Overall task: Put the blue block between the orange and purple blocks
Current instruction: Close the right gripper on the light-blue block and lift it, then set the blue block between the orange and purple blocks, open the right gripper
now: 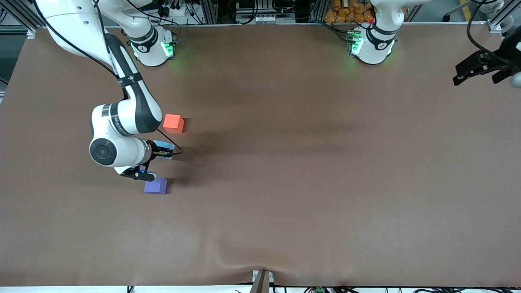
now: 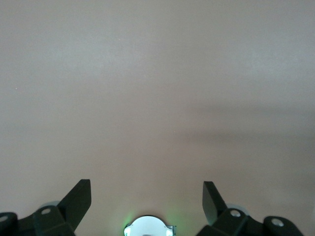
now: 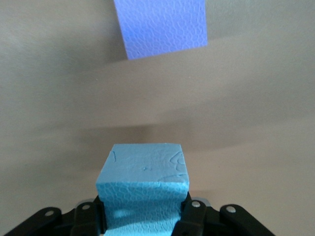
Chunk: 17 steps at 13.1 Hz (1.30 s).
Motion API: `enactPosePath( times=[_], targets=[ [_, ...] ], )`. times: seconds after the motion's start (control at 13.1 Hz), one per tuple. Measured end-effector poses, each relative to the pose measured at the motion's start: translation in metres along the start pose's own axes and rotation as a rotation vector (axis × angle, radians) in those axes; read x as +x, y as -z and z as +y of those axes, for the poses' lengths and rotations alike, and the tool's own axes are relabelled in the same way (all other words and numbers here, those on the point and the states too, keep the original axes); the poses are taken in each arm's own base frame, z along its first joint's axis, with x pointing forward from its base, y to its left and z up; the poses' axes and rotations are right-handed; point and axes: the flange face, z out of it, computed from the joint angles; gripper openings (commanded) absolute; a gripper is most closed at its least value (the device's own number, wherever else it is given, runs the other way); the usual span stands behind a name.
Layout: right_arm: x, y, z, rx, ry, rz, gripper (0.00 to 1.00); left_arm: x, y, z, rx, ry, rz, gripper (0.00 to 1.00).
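- Clamping the blue block [image 3: 142, 189], the right gripper [image 3: 142, 216] sits in the gap between the orange block [image 1: 173, 123] and the purple block [image 1: 156, 185].
- Letting go crooked could nudge the purple block, judging by how close it lies.
- The blue block is a matte sky-blue cube, faintly scratched.
- The left gripper [image 2: 146, 196] waits spread apart over bare desk [image 1: 325, 162].

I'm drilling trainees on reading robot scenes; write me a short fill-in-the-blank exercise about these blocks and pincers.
1. The right pincer is shut on the ____ block.
2. The orange block lies farther from the front camera than the ____ block.
3. The left pincer, waiting at the left arm's end of the table, has its jaws ____.
4. The held block is over the gap between the orange block and the ____ block.

Missing words: blue; purple; open; purple
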Motion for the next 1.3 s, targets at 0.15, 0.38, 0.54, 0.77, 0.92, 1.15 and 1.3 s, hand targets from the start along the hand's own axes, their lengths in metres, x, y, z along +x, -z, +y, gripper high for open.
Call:
enactPosePath(
  times=[0.15,0.38,0.54,0.77,0.92,1.15,1.3],
  targets=[
    [-0.002,-0.015,0.003,0.007,-0.003,0.026,0.0,-0.001,-0.001,0.011,0.004,-0.006,-0.002,1.0],
    [-0.006,-0.043,0.009,0.017,0.004,0.072,0.0,0.0,-0.002,0.006,0.005,0.003,-0.004,1.0],
    [-0.009,-0.055,0.012,0.019,0.018,0.094,0.0,0.0,-0.003,-0.001,0.004,0.016,-0.004,1.0],
    [-0.009,-0.057,0.012,0.017,0.027,0.101,0.0,0.002,-0.002,-0.008,0.003,0.031,0.0,1.0],
    [-0.009,-0.057,0.013,0.008,0.04,0.116,0.0,0.003,-0.002,-0.008,0.002,0.029,0.01,1.0],
    [-0.008,-0.057,0.013,-0.012,0.058,0.124,0.0,0.005,-0.003,-0.007,0.001,0.028,0.011,1.0],
    [-0.009,-0.058,0.014,-0.013,0.06,0.124,0.92,0.007,-0.005,-0.007,0.0,0.027,0.01,1.0]
  ],
)
